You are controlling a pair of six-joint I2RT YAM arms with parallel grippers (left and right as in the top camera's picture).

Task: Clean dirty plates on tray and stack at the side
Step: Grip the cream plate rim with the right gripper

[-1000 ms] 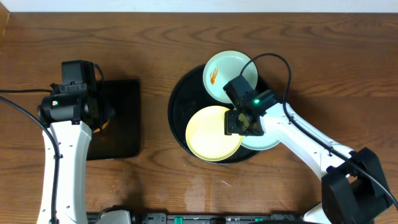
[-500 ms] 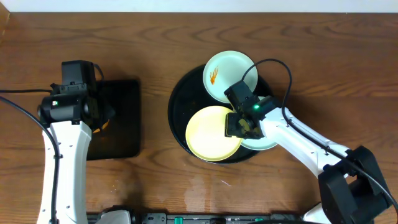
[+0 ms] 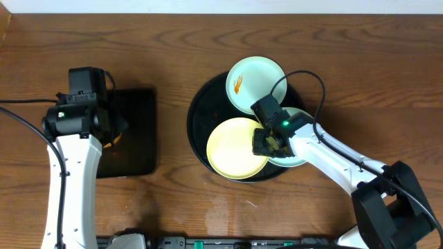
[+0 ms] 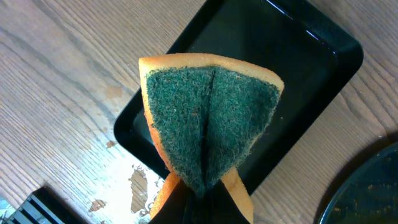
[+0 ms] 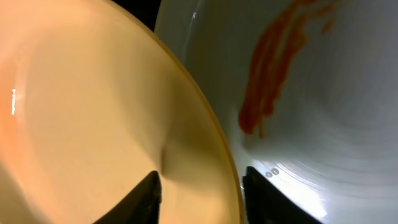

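While left jaws clenched on green-and-orange sponge point(image 4: 208, 118) above rectangular tray point(image 4: 298, 68), right jaws parted astride rim of yellow plate point(image 5: 93, 106).

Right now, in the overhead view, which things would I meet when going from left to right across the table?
left arm → rectangular tray → round tray, its left rim → yellow plate → pale blue plate partly under the right arm
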